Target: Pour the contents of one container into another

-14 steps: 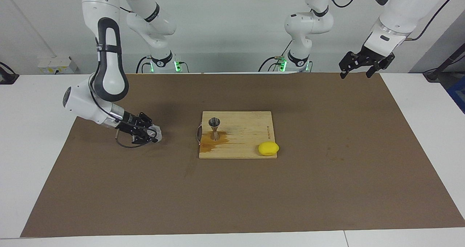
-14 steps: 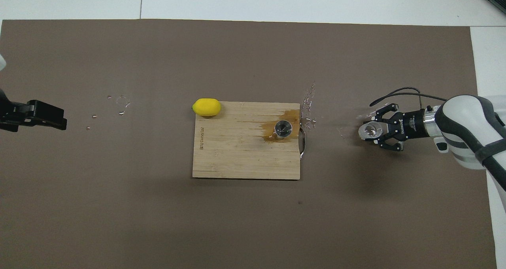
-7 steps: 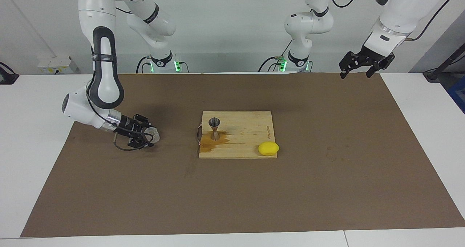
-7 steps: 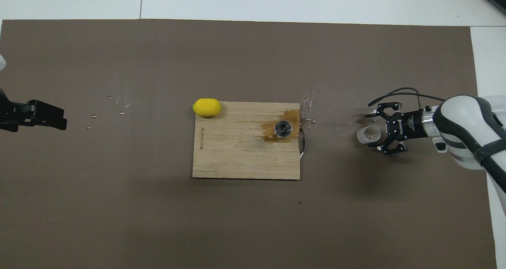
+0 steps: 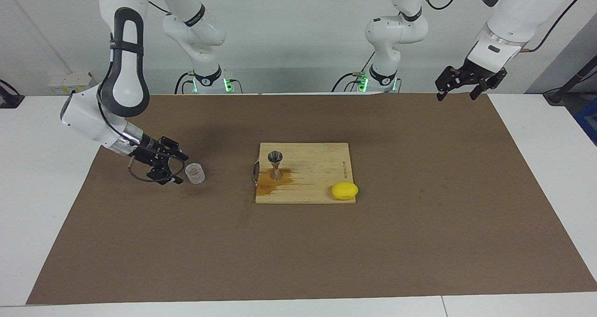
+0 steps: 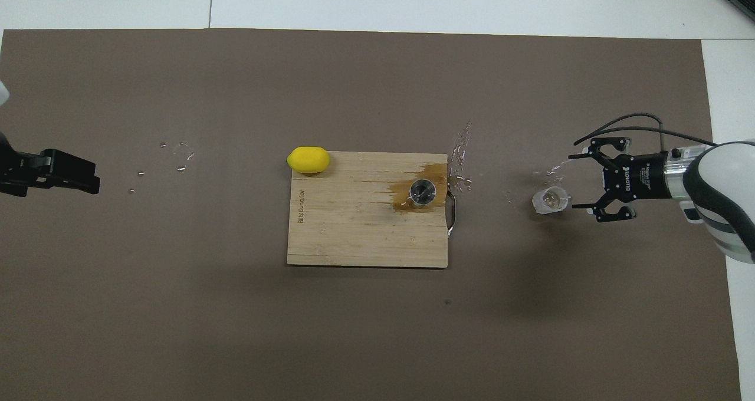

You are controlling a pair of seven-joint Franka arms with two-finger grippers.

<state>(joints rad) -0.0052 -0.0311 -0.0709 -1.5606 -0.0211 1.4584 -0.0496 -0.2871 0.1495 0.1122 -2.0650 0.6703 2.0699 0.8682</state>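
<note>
At the right arm's end of the desk [image 5: 28, 191], the right gripper [image 5: 173, 170] hangs low over the brown mat [image 5: 419, 223], its jaws spread and holding nothing. Just beside it, apart from the fingertips, the clear glass cup [image 5: 195, 173] stands upright on the mat. In the overhead view, small drops of liquid [image 6: 460, 153] lie on the mat between the cup and the wooden cutting board [image 5: 322, 168].

The board lies in the middle of the mat. The metal jigger [image 5: 275, 164] stands upright on it, near the edge with the metal handle [image 5: 254, 171], and a dark wet stain [image 5: 275, 182] spreads on the wood around its foot. A yellow lemon [image 5: 344, 190] rests at the board's corner farthest from the robots, toward the left arm's end.

The left gripper [image 5: 468, 86] waits in the air over the middle of the mat's edge at the left arm's end; its jaws are spread and empty. The white desk shows around the mat, and a pale wall [image 5: 289, 37] rises at the robots' end.
</note>
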